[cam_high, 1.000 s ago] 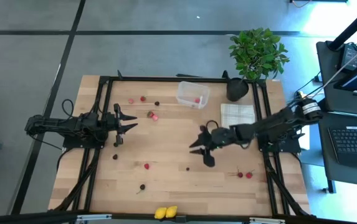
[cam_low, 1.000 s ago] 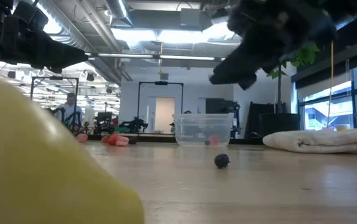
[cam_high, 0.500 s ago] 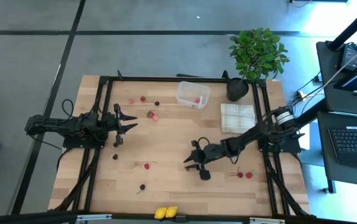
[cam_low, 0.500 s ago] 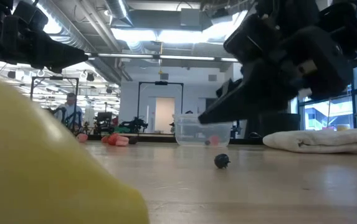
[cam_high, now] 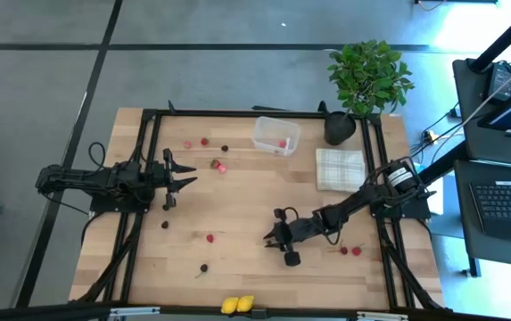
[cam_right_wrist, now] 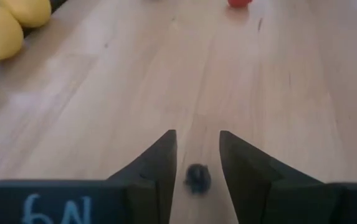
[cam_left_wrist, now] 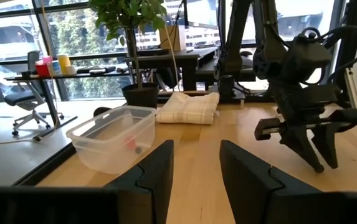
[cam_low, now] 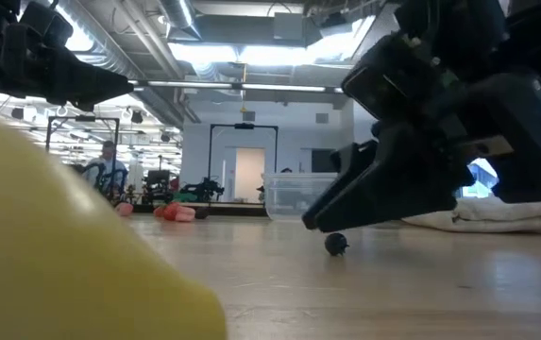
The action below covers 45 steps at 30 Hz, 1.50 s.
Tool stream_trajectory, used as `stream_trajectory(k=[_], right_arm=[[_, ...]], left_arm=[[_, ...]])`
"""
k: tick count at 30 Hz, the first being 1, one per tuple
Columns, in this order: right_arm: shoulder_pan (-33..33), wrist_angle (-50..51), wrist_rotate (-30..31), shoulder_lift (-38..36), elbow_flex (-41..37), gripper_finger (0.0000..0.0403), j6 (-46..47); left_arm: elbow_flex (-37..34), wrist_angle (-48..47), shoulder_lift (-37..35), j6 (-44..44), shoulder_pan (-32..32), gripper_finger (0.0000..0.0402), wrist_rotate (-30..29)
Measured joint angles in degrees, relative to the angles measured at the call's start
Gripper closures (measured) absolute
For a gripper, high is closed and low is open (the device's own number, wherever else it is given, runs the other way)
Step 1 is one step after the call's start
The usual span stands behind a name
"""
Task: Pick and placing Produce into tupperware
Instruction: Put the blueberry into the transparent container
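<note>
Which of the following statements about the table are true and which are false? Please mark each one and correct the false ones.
1. The right claw has a small dark berry between its open fingers. True.
2. The clear tupperware box is empty. False: one red berry lies inside it.
3. Two yellow lemon-like pieces lie at the table's near edge. True.
4. The left claw is holding a red berry. False: it is open and holds nothing.
5. The checked cloth lies under the tupperware box. False: it lies beside it, apart, near the black plant pot.
</note>
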State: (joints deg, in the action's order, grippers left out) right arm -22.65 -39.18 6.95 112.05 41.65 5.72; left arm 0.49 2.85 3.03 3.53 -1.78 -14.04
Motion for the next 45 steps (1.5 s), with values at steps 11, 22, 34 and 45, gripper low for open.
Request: stream_trajectory(k=[11,22,34,45], right_arm=[[0.1,4.0,0.7,0.0,0.0,0.0279,3.0],[-0.1,6.6,2.4,-0.2,0.2,0.0283,3.3],[0.0,7.0,3.0,-0.2,0.1,0.0355,3.1],[0.6,5.0,2.3,-0.7,-0.1,0.0353,4.3]], left_arm=[[0.0,0.0,0.0,0.0,0.0,0.0278,0.0],[0.0,0.0,0.0,0.0,0.0,0.0278,0.0],[0.0,0.0,0.0,0.0,0.0,0.0278,0.0],[0.0,0.0,0.0,0.0,0.0,0.0278,0.0]])
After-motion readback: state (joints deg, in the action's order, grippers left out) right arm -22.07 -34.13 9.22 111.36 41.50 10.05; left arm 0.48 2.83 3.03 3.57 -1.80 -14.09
